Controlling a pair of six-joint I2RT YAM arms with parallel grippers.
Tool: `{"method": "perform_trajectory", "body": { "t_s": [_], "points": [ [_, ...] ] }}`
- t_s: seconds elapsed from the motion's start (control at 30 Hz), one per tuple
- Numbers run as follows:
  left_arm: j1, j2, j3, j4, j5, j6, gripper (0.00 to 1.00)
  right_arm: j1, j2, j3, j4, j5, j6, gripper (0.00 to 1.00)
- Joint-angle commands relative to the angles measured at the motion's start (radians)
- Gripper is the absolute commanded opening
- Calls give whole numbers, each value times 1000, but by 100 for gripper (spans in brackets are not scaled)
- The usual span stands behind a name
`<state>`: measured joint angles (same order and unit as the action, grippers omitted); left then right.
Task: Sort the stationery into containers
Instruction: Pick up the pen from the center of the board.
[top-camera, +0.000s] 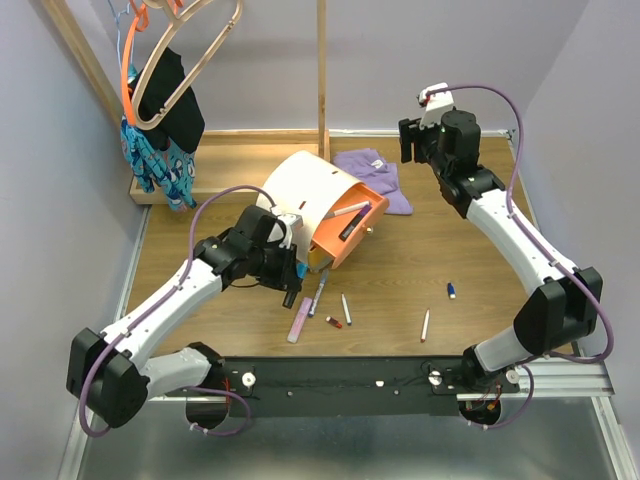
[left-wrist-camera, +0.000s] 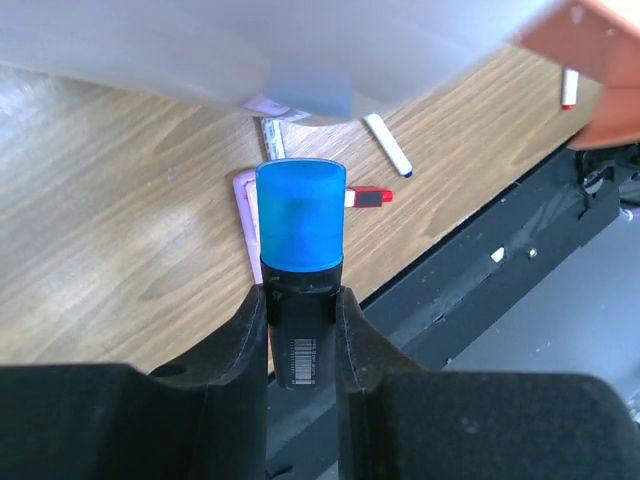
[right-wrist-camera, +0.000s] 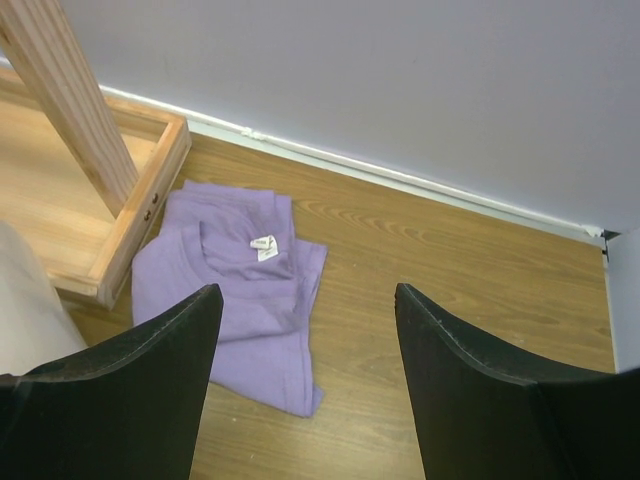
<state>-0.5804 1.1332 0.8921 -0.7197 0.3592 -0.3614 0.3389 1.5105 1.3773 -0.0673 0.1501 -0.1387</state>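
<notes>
Centrally, the cream drum (top-camera: 305, 190) sits tilted, its orange drawer (top-camera: 350, 235) facing five o'clock. The right gripper (right-wrist-camera: 307, 292) hangs wide apart and empty above the purple cloth (right-wrist-camera: 230, 290) at one o'clock. The left gripper (left-wrist-camera: 302, 300), at the drum's seven o'clock, pinches a blue-capped marker (left-wrist-camera: 300, 215). Loose pens (top-camera: 346, 308) lie at six.

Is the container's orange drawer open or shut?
Open: the orange drawer juts out of the cream drum, with a pen and a black marker lying inside it.
</notes>
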Motion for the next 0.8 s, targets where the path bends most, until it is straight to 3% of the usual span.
{"method": "perform_trajectory", "body": {
  "t_s": [0.0, 0.2, 0.43, 0.67, 0.77],
  "points": [
    [-9, -62, 36, -18, 27, 58, 0, -5, -59, 42, -104, 2, 19, 77],
    [-21, -135, 131, -17, 98, 154, 0, -5, -98, 49, -174, 10, 11, 76],
    [-29, -84, 338, -37, 317, 408, 0, -5, -159, -29, -145, -12, 2, 76],
    [-19, -13, 436, 83, 264, 460, 0, -5, -205, -122, -50, -44, 24, 76],
    [8, 8, 435, 161, 247, 400, 0, -5, -207, -112, -67, -17, 4, 76]
  ]
}}
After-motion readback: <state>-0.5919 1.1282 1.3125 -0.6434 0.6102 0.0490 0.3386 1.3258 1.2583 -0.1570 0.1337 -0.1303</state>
